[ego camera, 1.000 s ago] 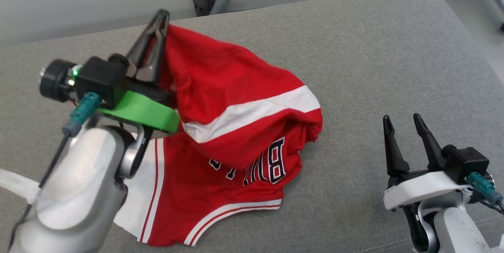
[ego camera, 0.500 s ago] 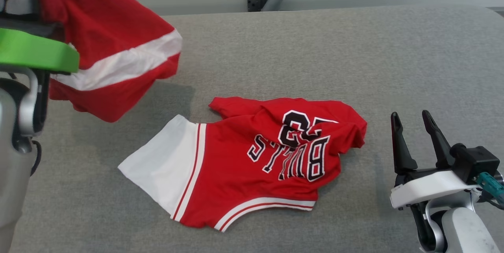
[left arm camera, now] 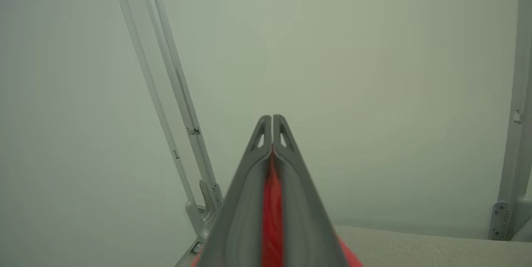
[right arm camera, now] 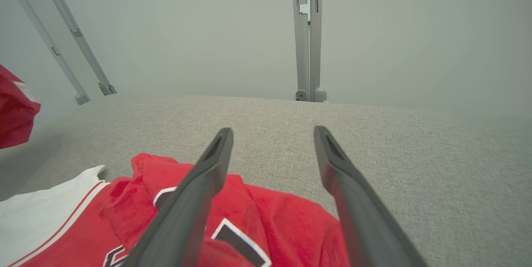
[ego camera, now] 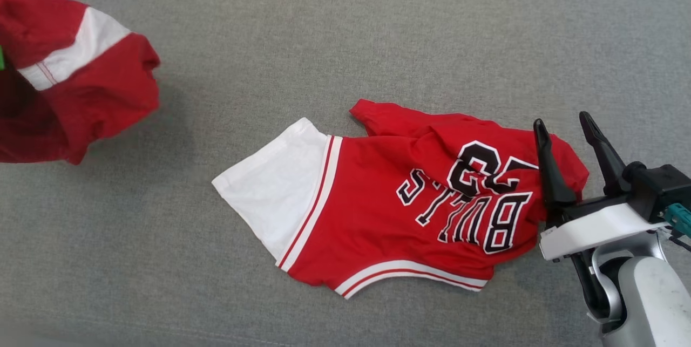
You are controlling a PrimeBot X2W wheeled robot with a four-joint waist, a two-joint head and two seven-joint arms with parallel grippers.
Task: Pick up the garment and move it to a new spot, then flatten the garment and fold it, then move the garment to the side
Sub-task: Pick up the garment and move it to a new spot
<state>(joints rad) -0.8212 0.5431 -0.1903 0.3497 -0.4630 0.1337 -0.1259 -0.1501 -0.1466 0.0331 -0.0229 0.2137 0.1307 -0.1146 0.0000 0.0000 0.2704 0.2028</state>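
While the left fingers (left arm camera: 267, 121) are clenched on a fold of the red garment (ego camera: 81, 88), red cloth runs down between them, and the garment's white-banded bulk hangs raised off the grey fabric-covered table (ego camera: 324, 39). Right fingers (ego camera: 547, 169) stand spread and grasp nothing. Beneath and to the left of them lies a red jersey (ego camera: 410, 201) with a white panel, crumpled at its lettered end nearest those fingers. The held garment is well apart from them, far to their left.
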